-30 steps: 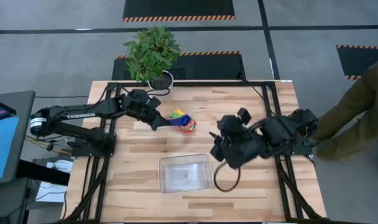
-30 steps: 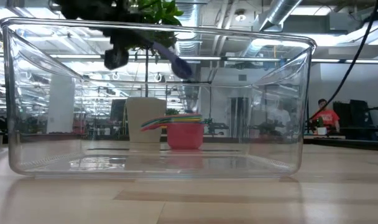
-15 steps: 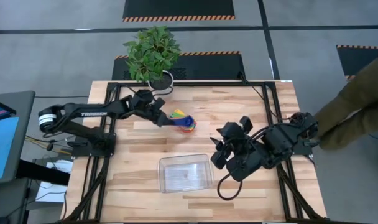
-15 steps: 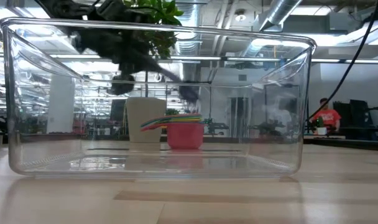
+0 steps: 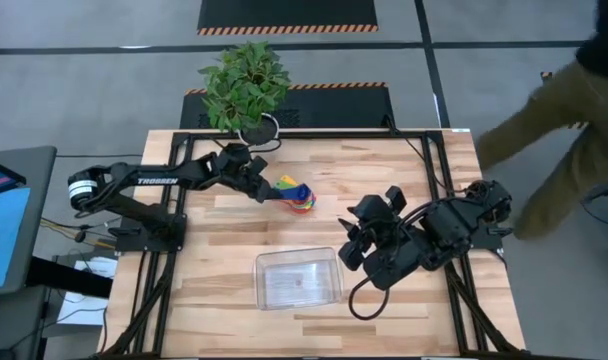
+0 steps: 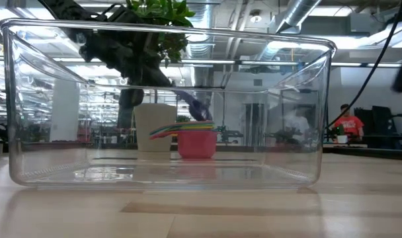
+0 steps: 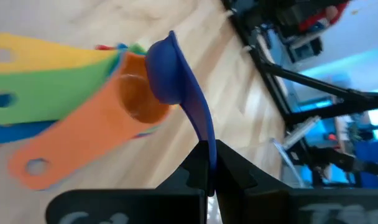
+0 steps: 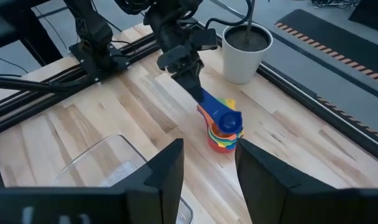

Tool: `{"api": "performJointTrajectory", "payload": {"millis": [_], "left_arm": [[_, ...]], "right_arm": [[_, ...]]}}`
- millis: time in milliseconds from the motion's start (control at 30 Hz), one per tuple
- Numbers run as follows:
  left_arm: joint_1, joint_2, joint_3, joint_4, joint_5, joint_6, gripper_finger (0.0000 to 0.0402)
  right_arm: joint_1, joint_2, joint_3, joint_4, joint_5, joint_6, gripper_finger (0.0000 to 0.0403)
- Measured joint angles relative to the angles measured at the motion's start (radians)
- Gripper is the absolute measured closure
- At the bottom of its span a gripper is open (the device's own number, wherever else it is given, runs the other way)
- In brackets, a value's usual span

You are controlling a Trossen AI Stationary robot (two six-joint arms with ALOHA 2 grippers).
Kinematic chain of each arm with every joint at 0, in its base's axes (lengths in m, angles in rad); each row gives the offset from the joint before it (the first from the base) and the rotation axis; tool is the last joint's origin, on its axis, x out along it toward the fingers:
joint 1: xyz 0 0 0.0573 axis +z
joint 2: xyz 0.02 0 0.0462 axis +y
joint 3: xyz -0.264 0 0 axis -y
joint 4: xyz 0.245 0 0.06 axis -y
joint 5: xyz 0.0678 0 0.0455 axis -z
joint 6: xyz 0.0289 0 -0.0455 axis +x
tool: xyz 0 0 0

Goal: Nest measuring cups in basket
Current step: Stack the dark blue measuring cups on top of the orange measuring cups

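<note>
The nested stack of measuring cups (image 5: 302, 197) stands on the wood beyond the basket, a red cup lowest (image 6: 196, 143), with orange (image 7: 136, 102), yellow and green handles fanned out. My left gripper (image 5: 261, 189) is shut on a dark blue cup (image 8: 225, 119) whose bowl hangs right over the stack's top; I cannot tell whether it touches. The clear basket (image 5: 299, 278) rests flat on its base at the near middle of the table. My right gripper (image 8: 204, 180) hovers open just right of the basket. My left gripper pinches the dark blue cup's handle (image 7: 206, 134) near its free end between its two fingers. The fingers (image 8: 190, 73) slant down from the table's left and lie along the handle. The bowl (image 7: 166, 65) sticks out ahead of the fingertips, over the orange cup.
A white pot (image 8: 245, 48) with a green plant (image 5: 244, 82) stands at the table's far edge, just behind the stack. A person's brown-trousered legs show beyond the table's right side. Bare wood lies between stack and basket.
My left gripper has gone down toward the stack, carrying the dark blue cup from well above it to just over its top. My right arm has shifted a little toward the near edge. The person at the right has moved.
</note>
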Motion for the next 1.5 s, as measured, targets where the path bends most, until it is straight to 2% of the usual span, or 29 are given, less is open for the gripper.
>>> {"api": "performJointTrajectory", "payload": {"millis": [267, 733, 900, 1200, 1500], "left_arm": [[0.014, 0.0, 0.0, -0.021, -0.013, 0.037, 0.0401], [0.005, 0.0, 0.0, -0.042, 0.066, 0.036, 0.0401], [0.0, 0.0, 0.0, -0.045, 0.013, 0.045, 0.0401], [0.0, -0.001, 0.001, -0.093, 0.024, 0.055, 0.0401], [0.0, -0.001, 0.001, -0.107, 0.006, 0.051, 0.036]], "right_arm": [[0.0, 0.0, 0.0, 0.0, 0.0, -0.011, 0.0237], [0.0, 0.0, 0.0, 0.0, -0.004, -0.013, 0.0236], [0.0, 0.0, 0.0, 0.0, -0.004, -0.013, 0.0241], [0.0, 0.0, 0.0, 0.0, -0.037, -0.01, 0.0239], [0.0, 0.0, 0.0, -0.001, -0.05, -0.01, 0.0234]]}}
